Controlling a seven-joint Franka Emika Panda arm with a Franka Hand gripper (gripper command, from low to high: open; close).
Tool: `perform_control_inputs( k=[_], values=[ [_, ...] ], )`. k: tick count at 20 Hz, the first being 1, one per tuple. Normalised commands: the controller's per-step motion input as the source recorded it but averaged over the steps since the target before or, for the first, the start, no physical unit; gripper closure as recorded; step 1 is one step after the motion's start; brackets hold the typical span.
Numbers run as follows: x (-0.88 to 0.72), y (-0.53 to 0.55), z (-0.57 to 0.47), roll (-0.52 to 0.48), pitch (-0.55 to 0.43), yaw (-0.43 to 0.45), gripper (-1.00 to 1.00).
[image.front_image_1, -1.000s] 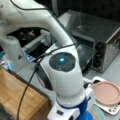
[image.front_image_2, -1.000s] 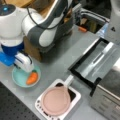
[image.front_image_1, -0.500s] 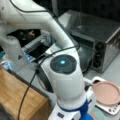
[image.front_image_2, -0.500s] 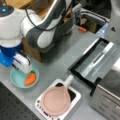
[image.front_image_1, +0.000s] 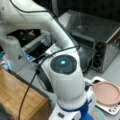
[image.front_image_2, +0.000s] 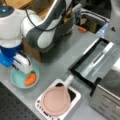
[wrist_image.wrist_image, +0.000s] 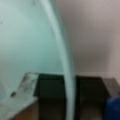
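One smooth round teal bowl (image.front_image_2: 17, 78) | glossy orange carrot (image.front_image_2: 30, 79) inside | my gripper (image.front_image_2: 28, 72) down at its rim, arm bent over | jaw gap: cannot tell

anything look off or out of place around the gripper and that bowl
Nothing stands out. The gripper sits low over the teal bowl, which holds a carrot and sits flat. The pink pan rests squarely on its white burner. The toaster oven door lies open.
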Motion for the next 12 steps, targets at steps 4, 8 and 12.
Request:
perform_control_inputs(
  k=[4, 8, 12],
  values=[
    [0.31, 0.01, 0.07, -0.163, 0.15, 0.089, 1.0],
    [0.3, 0.01, 0.11, -0.171, 0.153, 0.08, 1.0],
    [0.28, 0.0, 0.13, -0.173, 0.16, 0.078, 1.0]
  ],
)
